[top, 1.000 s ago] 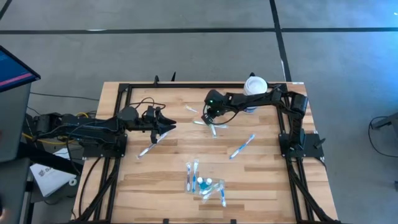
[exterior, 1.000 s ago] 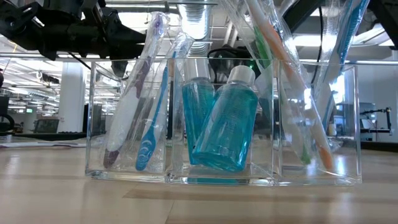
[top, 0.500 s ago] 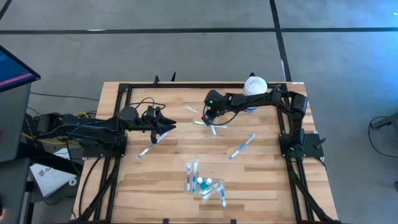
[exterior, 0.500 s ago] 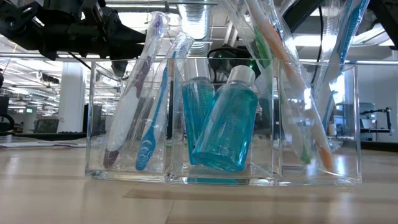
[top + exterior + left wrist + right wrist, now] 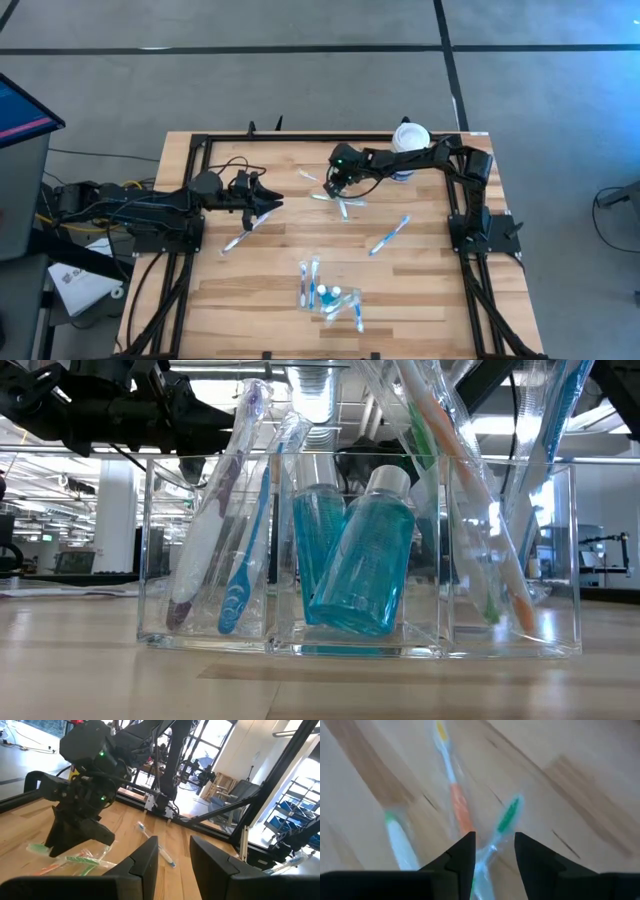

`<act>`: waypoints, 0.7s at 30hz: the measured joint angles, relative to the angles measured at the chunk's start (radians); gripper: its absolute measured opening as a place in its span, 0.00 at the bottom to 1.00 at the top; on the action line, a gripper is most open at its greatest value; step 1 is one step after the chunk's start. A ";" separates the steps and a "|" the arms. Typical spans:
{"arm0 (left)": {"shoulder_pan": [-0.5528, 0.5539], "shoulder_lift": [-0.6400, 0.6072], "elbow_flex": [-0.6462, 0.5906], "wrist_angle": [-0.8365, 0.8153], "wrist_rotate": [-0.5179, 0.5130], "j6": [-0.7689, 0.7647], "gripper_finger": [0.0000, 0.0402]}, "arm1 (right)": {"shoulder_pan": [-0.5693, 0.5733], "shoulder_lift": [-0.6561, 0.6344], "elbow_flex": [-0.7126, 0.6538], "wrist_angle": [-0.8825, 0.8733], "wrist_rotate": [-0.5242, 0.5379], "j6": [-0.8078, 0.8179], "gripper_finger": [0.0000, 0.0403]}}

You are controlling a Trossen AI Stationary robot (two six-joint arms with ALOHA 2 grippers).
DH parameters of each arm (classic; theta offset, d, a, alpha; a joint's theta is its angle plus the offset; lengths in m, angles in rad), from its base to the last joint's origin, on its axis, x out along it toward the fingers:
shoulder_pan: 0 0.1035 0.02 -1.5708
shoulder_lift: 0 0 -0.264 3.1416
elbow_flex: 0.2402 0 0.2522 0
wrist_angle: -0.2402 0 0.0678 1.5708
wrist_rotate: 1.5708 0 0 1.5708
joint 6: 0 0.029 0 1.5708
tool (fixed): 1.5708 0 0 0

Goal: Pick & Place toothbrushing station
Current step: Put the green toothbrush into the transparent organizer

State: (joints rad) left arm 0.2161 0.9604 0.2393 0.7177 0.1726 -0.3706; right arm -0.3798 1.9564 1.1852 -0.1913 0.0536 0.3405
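Observation:
The clear tray (image 5: 327,296) stands near the table's front edge. Wrapped toothbrushes (image 5: 235,550) and two teal bottles (image 5: 362,565) stand leaning in its compartments. My right gripper (image 5: 341,189) is open and points down just over a small heap of wrapped green and orange toothbrushes (image 5: 460,815) lying mid-table. Its fingers stand either side of the wrapper; I cannot tell whether they touch it. My left gripper (image 5: 268,202) waits open at the left with nothing between its fingers (image 5: 172,857). Beside it lies a loose toothbrush (image 5: 238,238).
A blue toothbrush (image 5: 390,235) lies right of centre and another (image 5: 307,177) lies toward the far edge. A big white tub (image 5: 410,136) stands at the back right under the right arm. Black frame rails (image 5: 190,190) run along the table's sides.
My right gripper has shifted slightly over the heap of toothbrushes, and in the low view its green light no longer shows behind the tray. The toothbrushes lie where they were.

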 joint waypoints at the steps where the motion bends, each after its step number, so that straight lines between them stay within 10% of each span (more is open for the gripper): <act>1: 0.000 0.000 0.000 0.000 0.000 0.000 0.27 | 0.000 0.004 0.000 0.002 0.000 0.000 0.32; 21: 0.000 0.000 0.000 0.001 0.000 0.000 0.27 | -0.002 0.026 0.003 0.011 -0.017 -0.002 0.02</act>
State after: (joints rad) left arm 0.2161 0.9605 0.2394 0.7189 0.1726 -0.3706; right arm -0.3820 1.9822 1.1877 -0.1799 0.0366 0.3387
